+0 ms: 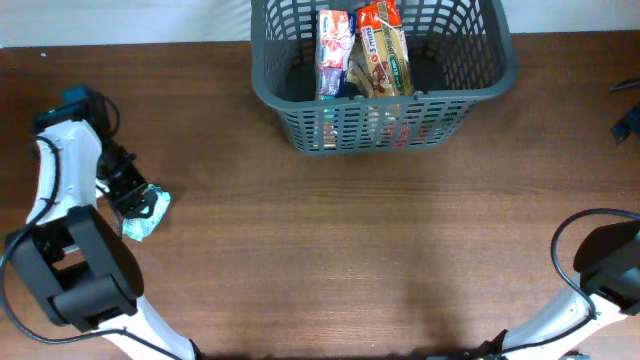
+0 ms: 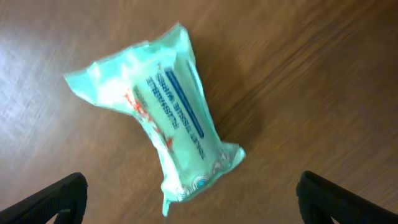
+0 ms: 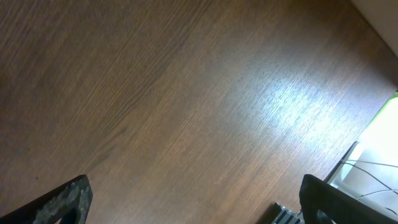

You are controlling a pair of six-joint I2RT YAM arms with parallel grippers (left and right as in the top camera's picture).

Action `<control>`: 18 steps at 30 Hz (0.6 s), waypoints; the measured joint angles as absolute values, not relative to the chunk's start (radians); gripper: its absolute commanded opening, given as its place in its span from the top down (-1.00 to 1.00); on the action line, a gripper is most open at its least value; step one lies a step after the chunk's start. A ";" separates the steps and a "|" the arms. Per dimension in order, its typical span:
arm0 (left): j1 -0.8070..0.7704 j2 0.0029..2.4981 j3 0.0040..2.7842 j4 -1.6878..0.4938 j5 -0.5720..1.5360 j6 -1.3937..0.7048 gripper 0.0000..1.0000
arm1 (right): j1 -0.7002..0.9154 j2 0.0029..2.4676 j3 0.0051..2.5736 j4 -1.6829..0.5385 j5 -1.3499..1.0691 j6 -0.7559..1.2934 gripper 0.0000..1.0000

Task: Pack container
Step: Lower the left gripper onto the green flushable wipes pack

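The container is a dark grey lattice basket at the table's far middle; it holds a red-and-white packet and a tan snack packet. A mint-green tissue packet lies on the table at the far left, and it also shows in the left wrist view. My left gripper is open above it, fingers wide apart to either side of the packet's near end, not touching it. My right gripper is open and empty over bare wood at the right front.
The brown wooden table runs from the basket to the front edge. A dark object sits at the far right edge. The right arm's base and cable are at the front right corner.
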State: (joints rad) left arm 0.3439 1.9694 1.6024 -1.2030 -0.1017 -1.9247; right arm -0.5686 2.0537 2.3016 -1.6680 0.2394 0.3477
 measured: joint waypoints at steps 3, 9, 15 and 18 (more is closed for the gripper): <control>0.331 1.969 1.581 -1.159 -0.082 -1.950 -0.99 | -0.569 2.054 2.302 -1.668 0.239 0.348 -0.98; 0.336 1.969 1.528 -1.117 -0.084 -1.969 -0.99 | -0.569 2.054 2.302 -1.668 0.239 0.348 -0.98; 0.344 1.969 1.450 -1.035 -0.086 -1.976 -0.99 | -0.569 2.054 2.302 -1.668 0.239 0.348 -0.98; 0.344 1.969 1.430 -1.008 -0.086 -1.977 -0.99 | -0.569 2.054 2.302 -1.668 0.239 0.348 -0.98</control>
State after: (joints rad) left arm 0.3435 1.9694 1.4300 -1.0080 -0.0856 -1.9770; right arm -0.5686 2.0537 2.3016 -1.6676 0.2394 0.3481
